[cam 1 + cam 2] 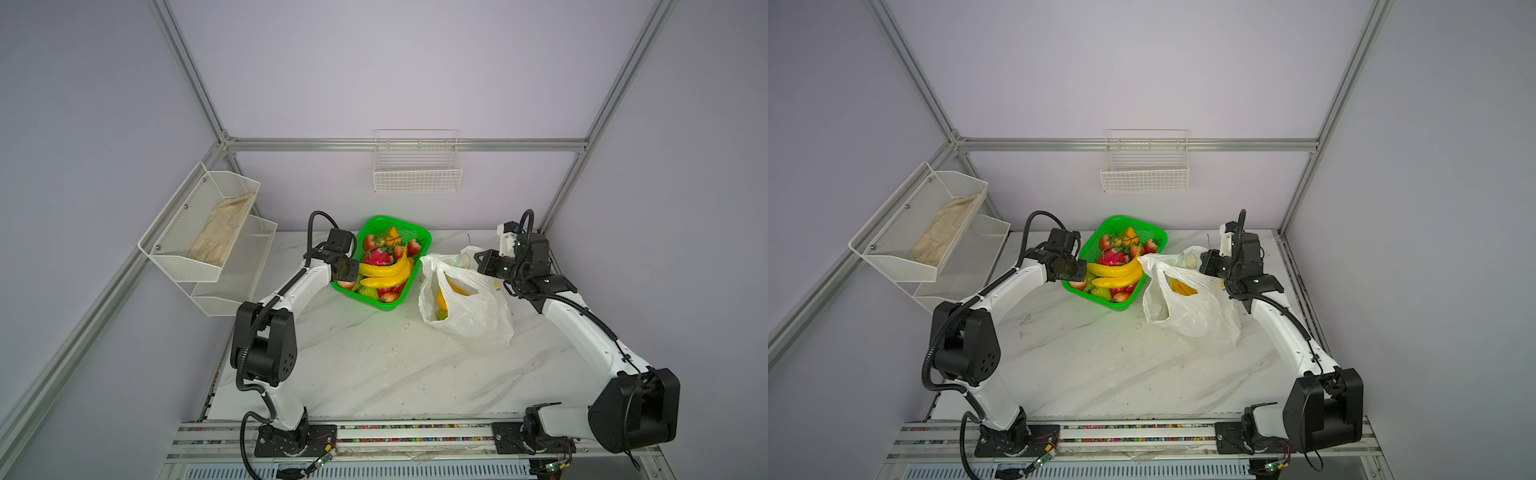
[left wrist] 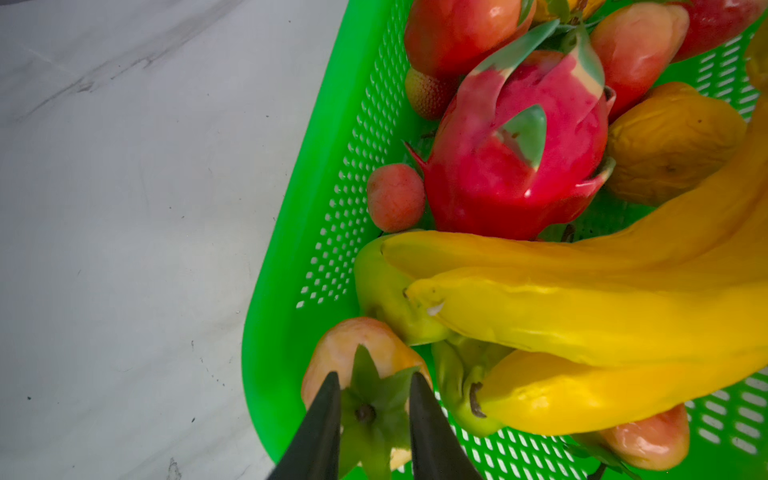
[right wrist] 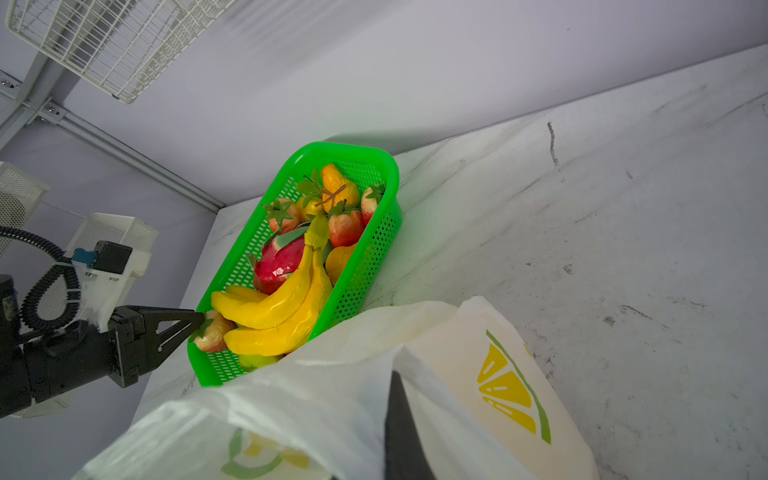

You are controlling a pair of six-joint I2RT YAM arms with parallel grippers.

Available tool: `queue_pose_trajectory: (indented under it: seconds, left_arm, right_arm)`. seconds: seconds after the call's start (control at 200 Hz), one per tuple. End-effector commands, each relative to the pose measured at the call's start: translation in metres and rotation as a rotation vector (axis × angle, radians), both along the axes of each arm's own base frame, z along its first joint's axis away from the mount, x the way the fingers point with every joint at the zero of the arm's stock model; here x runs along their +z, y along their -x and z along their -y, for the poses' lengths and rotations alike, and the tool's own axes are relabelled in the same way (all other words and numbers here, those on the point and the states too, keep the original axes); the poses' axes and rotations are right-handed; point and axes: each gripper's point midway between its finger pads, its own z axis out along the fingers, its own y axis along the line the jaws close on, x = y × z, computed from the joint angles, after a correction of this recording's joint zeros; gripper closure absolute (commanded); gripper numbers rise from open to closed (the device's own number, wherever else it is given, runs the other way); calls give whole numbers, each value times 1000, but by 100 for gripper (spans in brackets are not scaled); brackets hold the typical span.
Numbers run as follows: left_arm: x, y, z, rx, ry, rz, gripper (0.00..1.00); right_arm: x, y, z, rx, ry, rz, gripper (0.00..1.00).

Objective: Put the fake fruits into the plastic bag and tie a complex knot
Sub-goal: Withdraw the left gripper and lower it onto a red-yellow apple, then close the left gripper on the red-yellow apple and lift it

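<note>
A strawberry lies in the near-left corner of the green basket. The left pincer reaches in from the left and is closing on the fruit's leafy green cap, its tips only narrowly apart. Just right of the strawberry, a banana bunch lies across a green pear and crowds the grip, with the dragon fruit beyond them. Just beside the basket's right wall, the plastic bag stands on the desk, mouth open toward the basket, with a yellow fruit inside. The right pincer, pressed together, grips the bag's raised far-right rim, well apart from the strawberry.
</note>
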Motion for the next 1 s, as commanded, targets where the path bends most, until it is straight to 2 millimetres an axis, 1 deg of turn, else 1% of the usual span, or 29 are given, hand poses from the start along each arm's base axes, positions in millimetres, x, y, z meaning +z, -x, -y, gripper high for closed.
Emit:
queue_pose_trajectory:
  seconds: [0.0,0.18,0.26,0.42,0.54,0.6,0.695,0.84,0.905,0.975,0.985,0.995]
  left_arm:
    - [38,-20,1,-9,6,94,74]
    - [28,-22,1,-6,-6,75,79]
    - [27,-22,1,-7,-2,72,84]
    - [32,-22,-1,3,-6,84,90]
    - [40,-21,-2,13,-2,102,99]
    - [47,-19,-3,20,4,113,100]
    - [64,-14,-6,41,16,149,100]
    - [106,2,-11,70,51,248,100]
    - [131,14,-9,64,95,308,100]
    - [160,32,4,-10,169,378,100]
    - [161,34,7,-22,180,383,100]
    - [173,40,9,-36,196,413,100]
  right_arm:
    - [1,-3,-1,8,-5,7,100]
    - [-1,-3,-1,8,-6,2,100]
    - [-2,-2,-1,10,-4,-3,100]
    - [-2,-2,-1,10,-4,-2,100]
    - [-4,-2,-1,10,-4,-8,100]
    - [-4,-2,-1,10,-4,-7,100]
    - [-1,0,0,9,-4,-3,100]
    - [1,2,0,9,-8,4,100]
    - [1,4,-1,11,-12,4,100]
    - [2,5,-2,14,-25,3,100]
    - [2,5,-2,15,-27,4,100]
    - [2,4,-2,13,-29,3,100]
